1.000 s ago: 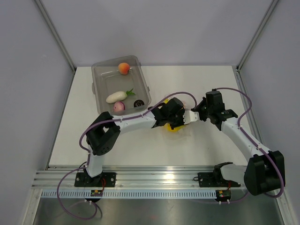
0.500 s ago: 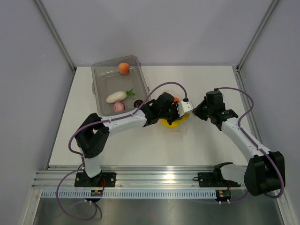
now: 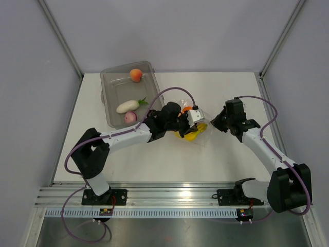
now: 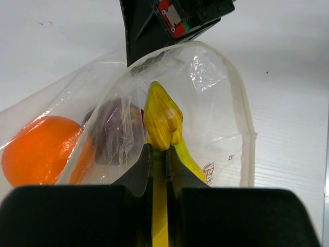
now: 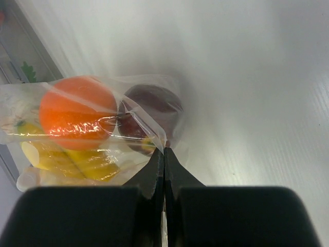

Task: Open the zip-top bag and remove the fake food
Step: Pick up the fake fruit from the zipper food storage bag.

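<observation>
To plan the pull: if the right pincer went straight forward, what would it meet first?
The right pincer pinches the zip-top bag; straight ahead lies, probably, the dark red apple inside.

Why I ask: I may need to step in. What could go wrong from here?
The left hand pinches only a narrow part of the banana bunch, which might slip free. The right hand holds only an edge of the zip-top bag; pulling could yank it loose, dragging the orange along.

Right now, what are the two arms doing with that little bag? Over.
Left gripper shut on banana bunch inside open zip-top bag. Right gripper pinching bag's edge. Orange, dark apple inside. Nothing blocking.
</observation>
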{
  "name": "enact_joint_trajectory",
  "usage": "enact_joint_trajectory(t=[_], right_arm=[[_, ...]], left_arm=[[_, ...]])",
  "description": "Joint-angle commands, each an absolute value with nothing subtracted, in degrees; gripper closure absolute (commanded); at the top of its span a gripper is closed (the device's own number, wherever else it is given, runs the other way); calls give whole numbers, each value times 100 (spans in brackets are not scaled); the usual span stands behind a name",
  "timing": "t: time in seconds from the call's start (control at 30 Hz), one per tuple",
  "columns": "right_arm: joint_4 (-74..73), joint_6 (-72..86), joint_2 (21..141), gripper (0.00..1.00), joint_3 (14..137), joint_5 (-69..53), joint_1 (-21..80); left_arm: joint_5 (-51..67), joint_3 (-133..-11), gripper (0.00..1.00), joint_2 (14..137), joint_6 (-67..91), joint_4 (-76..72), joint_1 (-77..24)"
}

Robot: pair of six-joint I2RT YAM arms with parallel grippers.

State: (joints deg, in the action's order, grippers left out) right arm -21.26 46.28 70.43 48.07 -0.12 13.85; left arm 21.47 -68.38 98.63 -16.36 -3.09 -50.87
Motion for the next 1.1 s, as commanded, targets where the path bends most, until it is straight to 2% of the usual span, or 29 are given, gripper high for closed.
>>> enact_joint_trajectory(t=[0.0, 0.47, 0.63, 0.83, 1.07], right_arm=[[-2127, 4500, 7066, 100, 4992, 211, 1275], [-1758, 4526, 7418, 100, 5001, -500, 1283], [-1705, 4526, 7444, 100, 4966, -466, 1283], [-1731, 4518, 7444, 100, 4966, -422, 1292], [-1758, 4535, 7436, 100, 4966, -369, 1283]], left_arm=[[2276, -6557, 100, 9247, -1162, -1220, -4887], [3778, -6276, 100, 9079, 456, -2819, -4825], [3858, -6039, 100, 9053, 1413, -3742, -4782], [3902, -5643, 100, 8991, 3056, -5665, -4623], [3832, -5625, 100, 8816, 4401, -6249, -4439]])
